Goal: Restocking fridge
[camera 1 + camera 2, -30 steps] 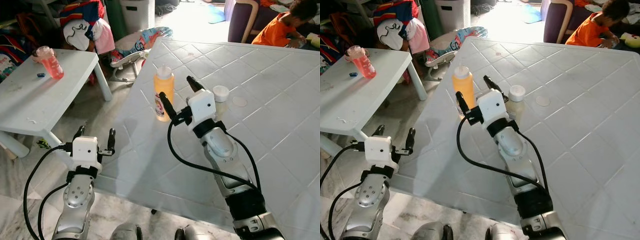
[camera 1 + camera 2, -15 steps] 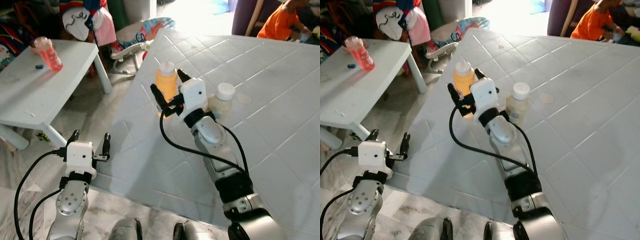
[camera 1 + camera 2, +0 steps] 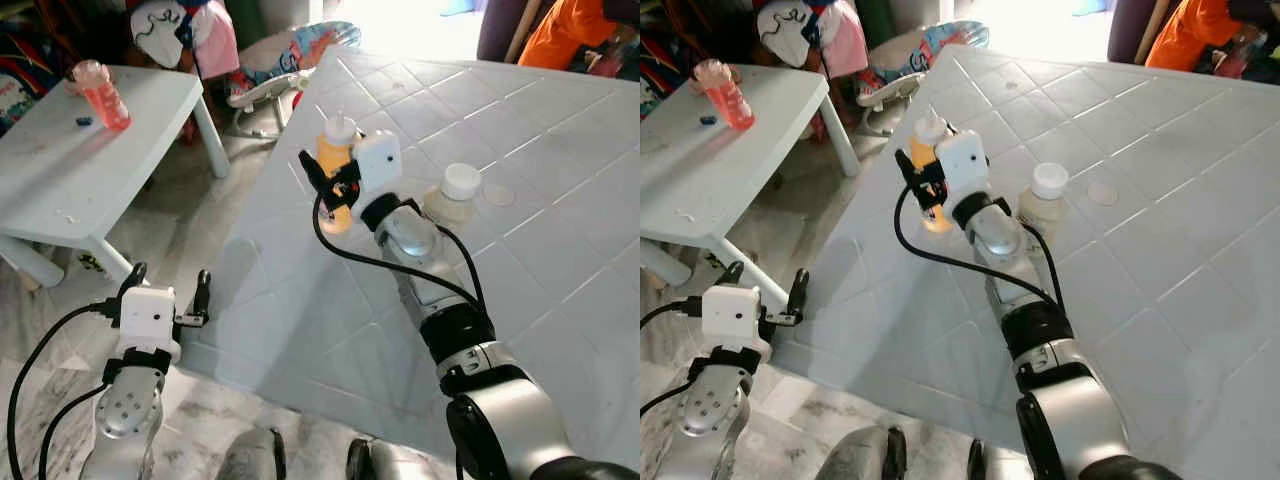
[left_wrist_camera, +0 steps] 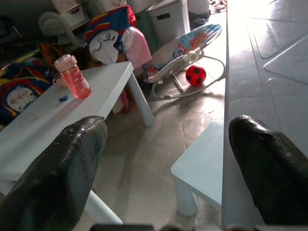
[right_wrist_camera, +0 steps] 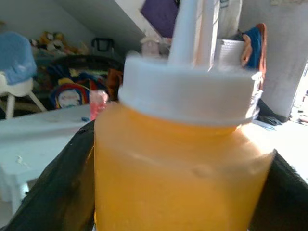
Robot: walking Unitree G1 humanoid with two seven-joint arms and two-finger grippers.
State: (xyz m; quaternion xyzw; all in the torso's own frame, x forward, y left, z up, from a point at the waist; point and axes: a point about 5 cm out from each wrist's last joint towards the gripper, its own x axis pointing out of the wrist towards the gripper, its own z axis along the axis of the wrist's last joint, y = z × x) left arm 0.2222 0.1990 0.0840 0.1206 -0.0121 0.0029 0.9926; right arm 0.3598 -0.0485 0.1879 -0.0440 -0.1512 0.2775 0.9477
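The right claw (image 3: 335, 185) has its fingers on both sides of the orange bottle (image 3: 335, 175) on the tabletop (image 3: 560, 260), ready to squeeze and lift.

The right pincer (image 3: 335, 180) straddles the orange squeeze bottle (image 3: 334, 170) on the table (image 3: 520, 230).

white tiled table (image 3: 520, 250) | small white side table (image 3: 60, 170) | marble floor (image 3: 200, 215) | sunlit

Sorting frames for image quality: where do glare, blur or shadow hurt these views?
Right wrist view: orange squeeze bottle looms close and soft, background window glare. Left wrist view: fingers fairly sharp, white table washed out. Left eye view: sunlight blows out the floor at top; robot's shadow on the table's near edge.
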